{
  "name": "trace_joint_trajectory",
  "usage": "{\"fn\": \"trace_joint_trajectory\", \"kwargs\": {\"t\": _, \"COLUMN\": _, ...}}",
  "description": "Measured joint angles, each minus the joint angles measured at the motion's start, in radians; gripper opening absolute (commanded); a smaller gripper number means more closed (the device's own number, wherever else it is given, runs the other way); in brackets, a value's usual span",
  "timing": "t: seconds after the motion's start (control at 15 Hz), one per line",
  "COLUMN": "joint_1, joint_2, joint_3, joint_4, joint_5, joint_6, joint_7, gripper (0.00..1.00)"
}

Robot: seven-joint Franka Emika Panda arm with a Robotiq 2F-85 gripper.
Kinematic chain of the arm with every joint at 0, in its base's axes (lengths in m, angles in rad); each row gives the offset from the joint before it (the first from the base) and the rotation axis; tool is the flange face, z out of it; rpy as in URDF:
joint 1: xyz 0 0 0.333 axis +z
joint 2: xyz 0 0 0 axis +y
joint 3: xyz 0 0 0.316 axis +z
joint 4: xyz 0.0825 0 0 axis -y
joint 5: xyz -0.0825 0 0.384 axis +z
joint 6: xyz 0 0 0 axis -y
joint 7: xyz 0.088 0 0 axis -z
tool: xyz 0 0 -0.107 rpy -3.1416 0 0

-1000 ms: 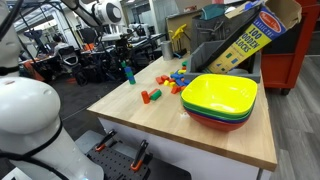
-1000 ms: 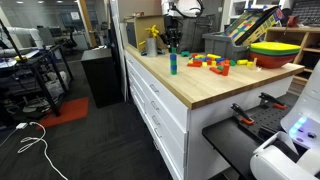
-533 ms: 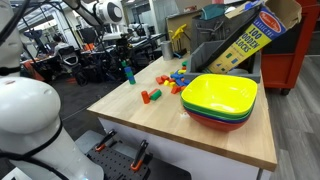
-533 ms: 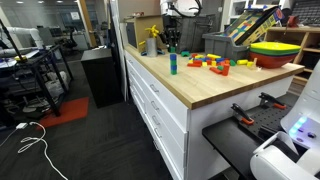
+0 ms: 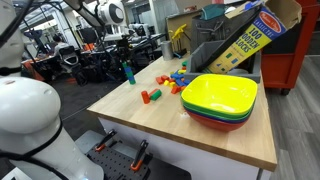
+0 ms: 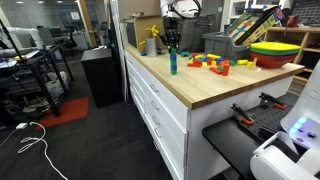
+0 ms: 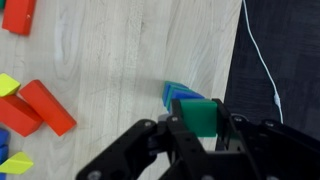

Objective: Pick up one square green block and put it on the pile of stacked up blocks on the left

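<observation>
Between the jaws of the gripper (image 7: 204, 128), at the near edge of the wrist view, sits the square green block (image 7: 202, 110), clenched from both sides. Just beyond it, at about eleven o'clock, the teal-blue top of the pile of stacked up blocks (image 7: 176, 94) peeks out, seen almost end-on because it stands upright. The cube is nearly over it but offset, so I judge the coming move needs a small shift toward eleven o'clock before lowering. A cube has no long axis to mind, only faces to square with those below. Out at nine o'clock lie red blocks (image 7: 45, 106) on the table (image 7: 120, 50), well apart and not in the way. At three o'clock the table edge drops to dark floor (image 7: 285, 60). In both exterior views the gripper (image 5: 125, 52) (image 6: 172, 42) hangs above the pile (image 5: 127, 74) (image 6: 172, 64), with the stacked bowls (image 5: 220, 98) far across the table.
</observation>
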Motion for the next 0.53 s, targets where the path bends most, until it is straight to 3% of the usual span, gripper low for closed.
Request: {"fn": "trace_joint_trajectory", "kwargs": {"t": 0.53, "joint_1": 0.0, "joint_2": 0.002, "joint_3": -0.011, "joint_4": 0.003, "joint_5": 0.0, "joint_6": -0.017, "joint_7": 0.018, "gripper": 0.08}}
